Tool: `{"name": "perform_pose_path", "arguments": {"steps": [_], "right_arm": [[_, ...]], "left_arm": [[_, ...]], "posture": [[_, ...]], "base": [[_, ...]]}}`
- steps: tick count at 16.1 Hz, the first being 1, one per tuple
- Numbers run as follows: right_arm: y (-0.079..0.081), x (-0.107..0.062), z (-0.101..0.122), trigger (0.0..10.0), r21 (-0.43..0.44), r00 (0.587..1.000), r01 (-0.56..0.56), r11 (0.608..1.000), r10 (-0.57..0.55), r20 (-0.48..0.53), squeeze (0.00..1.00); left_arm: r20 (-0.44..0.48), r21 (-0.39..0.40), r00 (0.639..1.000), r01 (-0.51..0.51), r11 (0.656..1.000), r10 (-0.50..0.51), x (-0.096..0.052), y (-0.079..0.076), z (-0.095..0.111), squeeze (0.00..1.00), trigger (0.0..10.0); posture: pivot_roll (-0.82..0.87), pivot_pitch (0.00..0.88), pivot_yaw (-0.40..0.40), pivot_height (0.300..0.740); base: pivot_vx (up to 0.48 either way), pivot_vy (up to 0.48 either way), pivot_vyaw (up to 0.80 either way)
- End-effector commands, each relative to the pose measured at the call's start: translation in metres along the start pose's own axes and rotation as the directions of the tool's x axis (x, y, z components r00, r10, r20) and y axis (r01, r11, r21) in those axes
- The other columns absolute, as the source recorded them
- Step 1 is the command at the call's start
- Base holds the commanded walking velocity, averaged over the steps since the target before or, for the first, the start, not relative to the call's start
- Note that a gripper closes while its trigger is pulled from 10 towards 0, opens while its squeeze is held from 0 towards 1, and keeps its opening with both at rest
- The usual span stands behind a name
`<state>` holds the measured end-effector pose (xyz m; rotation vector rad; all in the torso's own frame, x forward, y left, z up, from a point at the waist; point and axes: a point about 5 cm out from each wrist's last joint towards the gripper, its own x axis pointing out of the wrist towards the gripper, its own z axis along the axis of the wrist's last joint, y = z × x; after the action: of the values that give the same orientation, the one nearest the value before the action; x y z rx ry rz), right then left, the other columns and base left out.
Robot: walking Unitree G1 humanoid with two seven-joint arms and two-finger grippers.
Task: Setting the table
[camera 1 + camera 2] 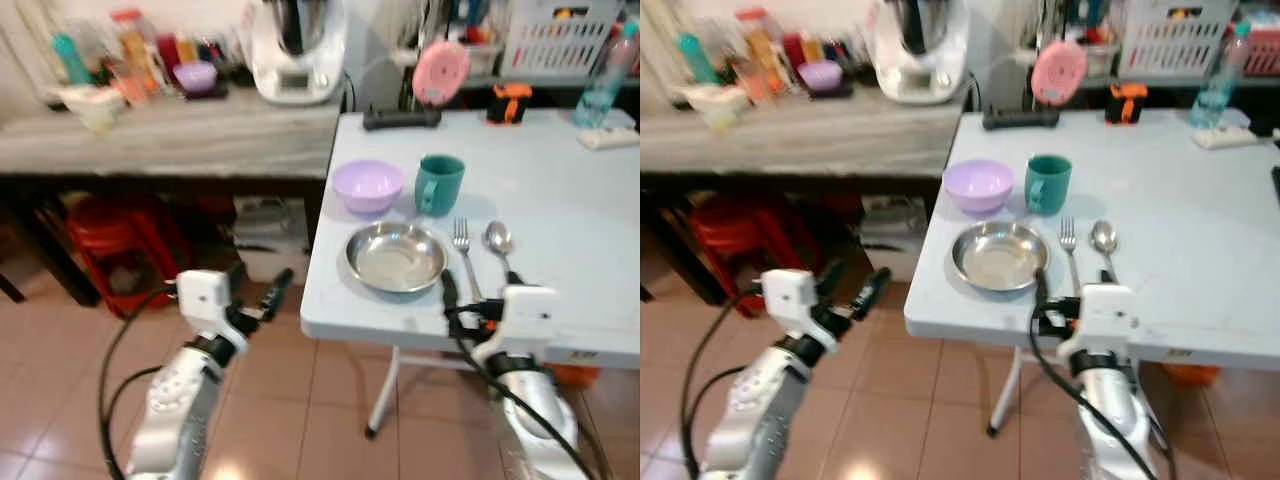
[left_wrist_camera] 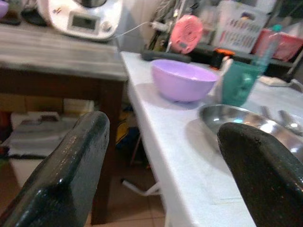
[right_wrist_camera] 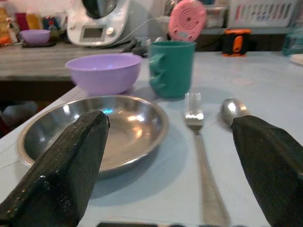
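On the white folding table [image 1: 560, 200] a steel plate [image 1: 396, 257] lies near the front left corner. A fork [image 1: 463, 255] and a spoon [image 1: 499, 243] lie side by side to its right. Behind the plate stand a purple bowl [image 1: 368, 185] and a teal mug [image 1: 438, 183]. My right gripper [image 1: 480, 290] hovers open at the table's front edge, just before the fork's and spoon's handles; in the right wrist view its fingers [image 3: 61, 175] frame the plate [image 3: 118, 127] and the fork [image 3: 196, 127]. My left gripper [image 1: 258, 282] is open and holds nothing, out over the floor beside the table's left edge.
A wooden counter [image 1: 170, 135] stands to the left, carrying a white kitchen machine [image 1: 297, 50], bottles and a small purple bowl [image 1: 195, 75]. A red stool [image 1: 125, 240] sits beneath it. At the table's back are a power strip [image 1: 400, 118], a pink disc [image 1: 441, 72] and a water bottle [image 1: 603, 85].
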<state>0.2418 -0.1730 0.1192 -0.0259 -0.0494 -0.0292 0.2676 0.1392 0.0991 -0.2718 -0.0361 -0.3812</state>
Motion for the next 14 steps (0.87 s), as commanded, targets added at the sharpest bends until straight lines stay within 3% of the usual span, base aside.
{"name": "perform_pose_path", "arguments": {"steps": [1, 11, 14], "right_arm": [[-0.0012, 0.001, 0.0046, 10.0, -0.008, 1.0, -0.001, 1.0, 0.002, 0.016, 0.0], [-0.0015, -0.0011, 0.0015, 10.0, -0.012, 1.0, -0.002, 1.0, 0.002, 0.0, 0.0], [-0.0018, -0.002, -0.0009, 10.0, -0.014, 1.0, 0.0, 1.0, 0.0, -0.012, 0.0]], "left_arm": [[-0.003, 0.002, 1.0, -0.001, 1.0, 0.001, 0.0, 0.0005, 0.0012, 0.0, 10.0], [-0.029, 0.008, 1.0, -0.003, 1.0, 0.003, -0.0053, 0.002, -0.0035, 0.0, 10.0], [-0.048, 0.015, 0.999, 0.004, 1.0, -0.003, -0.0075, 0.0042, -0.0065, 0.0, 10.0]], "posture": [[-0.08, 0.017, 0.078, 0.74], [-0.08, 0.025, 0.08, 0.74], [-0.09, 0.026, 0.082, 0.74]], "base": [[0.266, 0.0, 0.0], [0.268, 0.0, 0.0], [0.0, 0.0, 0.0]]}}
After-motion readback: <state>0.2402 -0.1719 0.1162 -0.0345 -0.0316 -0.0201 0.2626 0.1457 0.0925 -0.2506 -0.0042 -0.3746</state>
